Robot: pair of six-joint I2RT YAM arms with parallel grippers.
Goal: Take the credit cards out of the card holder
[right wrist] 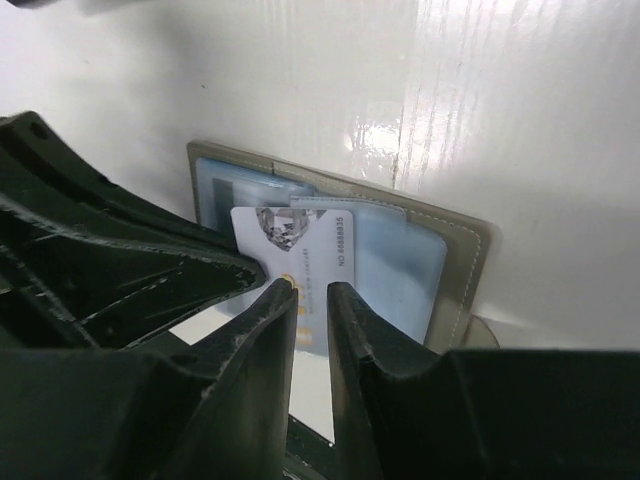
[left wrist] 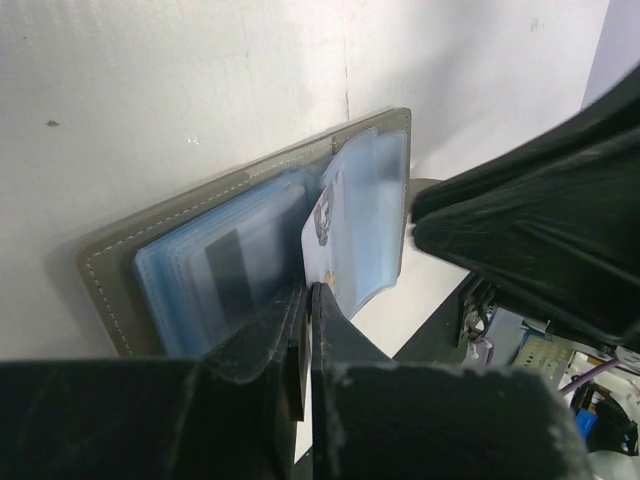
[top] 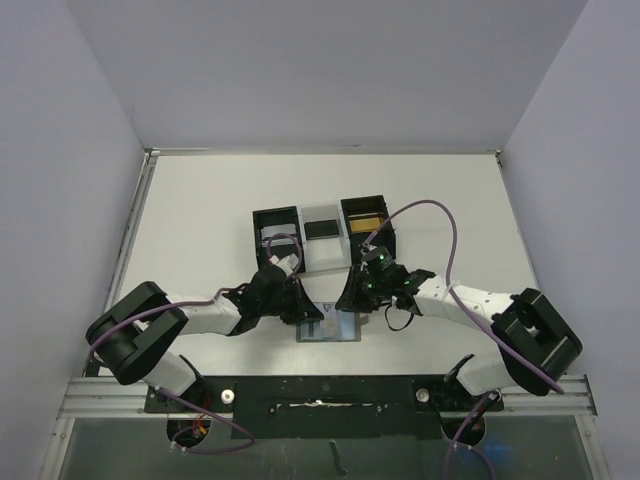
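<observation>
Our left tool (left wrist: pixel 308 290) is pinched shut on the edge of a white card in the open card holder (left wrist: pixel 110 270), which lies on the desk (top: pixel 200 220) between both arms. Our right tool (right wrist: pixel 308 290) stands narrow over the white card (right wrist: pixel 300 245) that sits partly out of its sleeve. We judge that no card is fully out yet, and that others wait.

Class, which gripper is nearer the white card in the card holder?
Left. The left gripper, shut, is at the white card's edge; the right gripper hovers part open above it.

Robot lab cell: plain white walls (top: pixel 330 70), white table (top: pixel 200 200), aluminium rail (top: pixel 100 400).
</observation>
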